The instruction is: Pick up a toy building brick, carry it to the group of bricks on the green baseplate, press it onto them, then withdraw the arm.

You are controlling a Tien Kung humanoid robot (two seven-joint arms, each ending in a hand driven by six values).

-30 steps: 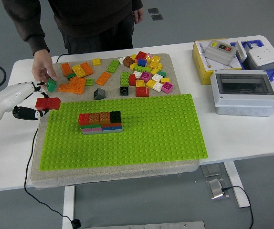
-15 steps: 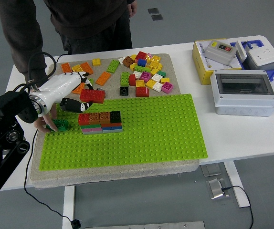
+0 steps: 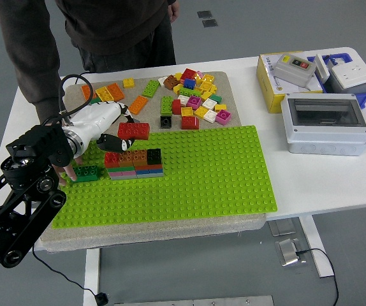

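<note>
Red plastic marks the brick (image 3: 134, 131) in the left hand (image 3: 100, 124), pinched at its left end between the white fingers (image 3: 109, 109) above and a dark thumb below. The brick hangs in the air just above and behind the stack (image 3: 134, 163) on the green baseplate (image 3: 189, 172), over the stack's middle and not touching it. Its long axis runs left to right across the view, roughly parallel to the stack's long side, studs up, with the free right end tilted a touch downward.

The step in hand looks like the carry closing into placement. To do it well, the brick should come level, its long axis lined up with the stack's stud rows, then go straight down so the studs seat evenly; a tilted press could skew it or tip the stack.

A person's hand (image 3: 65, 171) rests on the baseplate's left part, touching a green brick (image 3: 86, 172) just left of the stack, so the descent needs to stay clear of it. The right arm is out of view. Loose bricks (image 3: 192, 95) lie on the bench beyond the baseplate.
</note>
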